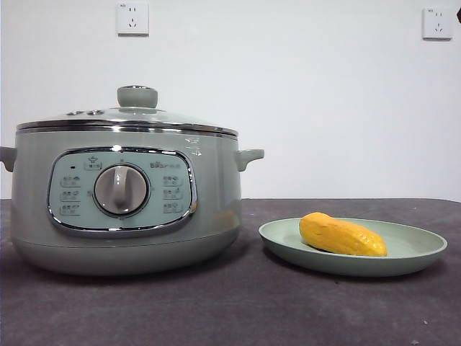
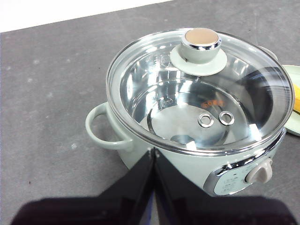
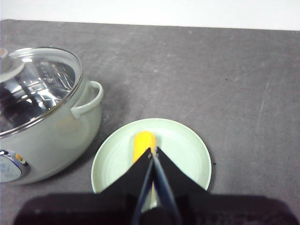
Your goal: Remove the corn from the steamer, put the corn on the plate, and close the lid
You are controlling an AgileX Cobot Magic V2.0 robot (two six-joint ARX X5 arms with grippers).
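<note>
- The corn (image 1: 341, 236) lies on its side in the plate (image 1: 421, 252), off the middle toward the pot, and nothing grips it.
- Its long axis runs straight out from the right claw (image 3: 153, 151), which hangs above the plate with jaws pressed together, empty; the cob shows just past the tips.
- The plate sits on the table (image 1: 216, 310) just beside the steamer (image 1: 122, 209), apart from it.
- The lid (image 2: 197, 89) sits level on the pot's rim, knob (image 2: 201, 40) up; the pot shows empty through the glass.
- The left claw (image 2: 153, 152), jaws together and empty, hangs over the pot's near edge by a side handle (image 2: 104, 129), with the knob beyond it, across the glass.
- Judged from this, no step looks left; either claw only needs to draw clear.
</note>
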